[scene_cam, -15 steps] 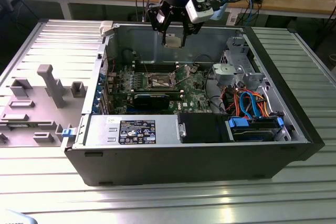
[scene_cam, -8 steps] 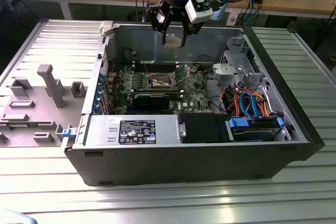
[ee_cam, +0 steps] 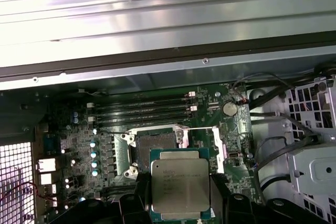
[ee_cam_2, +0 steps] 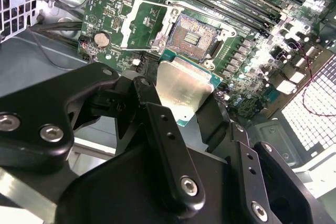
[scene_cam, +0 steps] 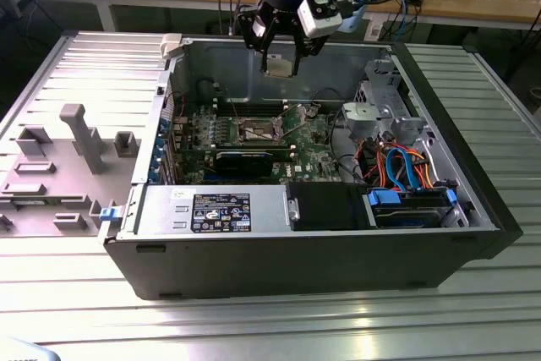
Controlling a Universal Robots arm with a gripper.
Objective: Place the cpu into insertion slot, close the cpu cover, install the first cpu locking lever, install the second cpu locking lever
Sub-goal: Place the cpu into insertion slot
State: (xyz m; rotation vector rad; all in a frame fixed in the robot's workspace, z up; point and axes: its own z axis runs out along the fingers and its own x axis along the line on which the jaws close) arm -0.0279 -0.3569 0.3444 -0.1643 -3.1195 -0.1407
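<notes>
Open dark computer case (scene_cam: 296,264) on a ribbed silvery metal desk (scene_cam: 254,327).
A grey moulded panel (scene_cam: 84,99) lies beside the case at the exterior view's left; orange and blue cables (scene_cam: 397,166) bunch inside at its right.

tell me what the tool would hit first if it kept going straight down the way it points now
Most likely the cpu the tool grips would land on the green board at or just beside the open insertion slot; nothing shows in between, though depth is hard to judge.
</notes>
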